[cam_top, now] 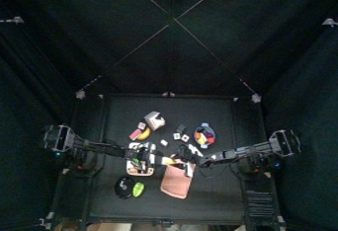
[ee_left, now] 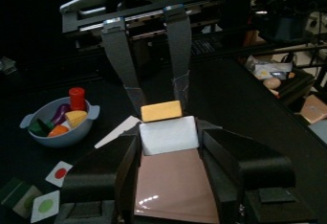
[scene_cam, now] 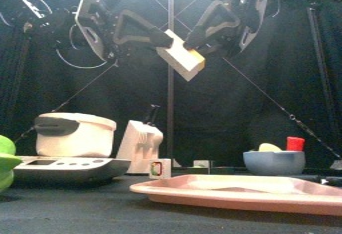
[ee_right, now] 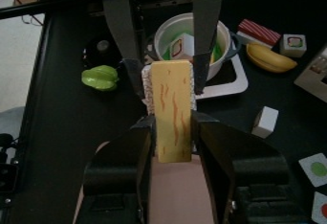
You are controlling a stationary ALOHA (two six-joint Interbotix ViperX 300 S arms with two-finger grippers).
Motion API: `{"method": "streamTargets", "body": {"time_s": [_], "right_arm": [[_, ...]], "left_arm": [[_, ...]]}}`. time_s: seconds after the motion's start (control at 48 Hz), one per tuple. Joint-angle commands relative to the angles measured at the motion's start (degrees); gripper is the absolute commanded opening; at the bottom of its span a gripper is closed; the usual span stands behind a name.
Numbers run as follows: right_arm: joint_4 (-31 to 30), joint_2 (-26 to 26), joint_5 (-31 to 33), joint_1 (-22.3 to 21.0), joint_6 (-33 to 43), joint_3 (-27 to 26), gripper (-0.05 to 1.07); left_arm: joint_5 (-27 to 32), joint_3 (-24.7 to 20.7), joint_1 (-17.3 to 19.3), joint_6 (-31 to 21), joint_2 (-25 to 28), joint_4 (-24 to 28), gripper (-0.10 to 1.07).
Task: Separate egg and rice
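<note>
High above the table, a block of white rice (ee_left: 167, 137) with a yellow egg slab (ee_right: 173, 108) on it hangs between both grippers (scene_cam: 183, 54). My left gripper (ee_left: 167, 139) comes in from the left and is shut on the rice side. Coming from the right, my right gripper (ee_right: 174, 123) has its jaws against the sides of the egg slab. In each wrist view the other arm's fingers reach the block's far end. A pink tray (ee_left: 173, 190) lies on the table under the block.
A white pot on a cooktop and a white knife block stand at the left. A blue bowl (scene_cam: 271, 161) of toy food is at the right. A green pepper (ee_right: 99, 76), a banana (ee_right: 269, 57) and small picture cards lie around the tray.
</note>
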Motion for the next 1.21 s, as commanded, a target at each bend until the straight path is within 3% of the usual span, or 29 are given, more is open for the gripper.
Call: {"method": "streamTargets", "body": {"time_s": [0.0, 0.354, 0.75, 1.188], "right_arm": [[0.62, -1.14, 0.18, -0.62, 0.09, -0.88, 0.61], [2.99, -2.99, 0.70, -0.62, 0.09, 0.79, 0.48], [5.45, -7.12, 1.67, -0.53, 0.18, 3.96, 0.48], [6.59, -8.00, 1.67, -0.18, 0.09, 5.10, 0.48]], "left_arm": [[-0.70, -1.14, 0.09, 0.09, -0.35, 0.09, 0.51], [-0.70, -0.53, 0.35, 0.09, -0.62, -0.09, 0.51], [-0.70, 0.09, 0.44, 0.09, -0.97, -0.09, 0.51], [-0.70, 0.18, 0.44, 0.09, -1.14, -0.09, 0.51]]}}
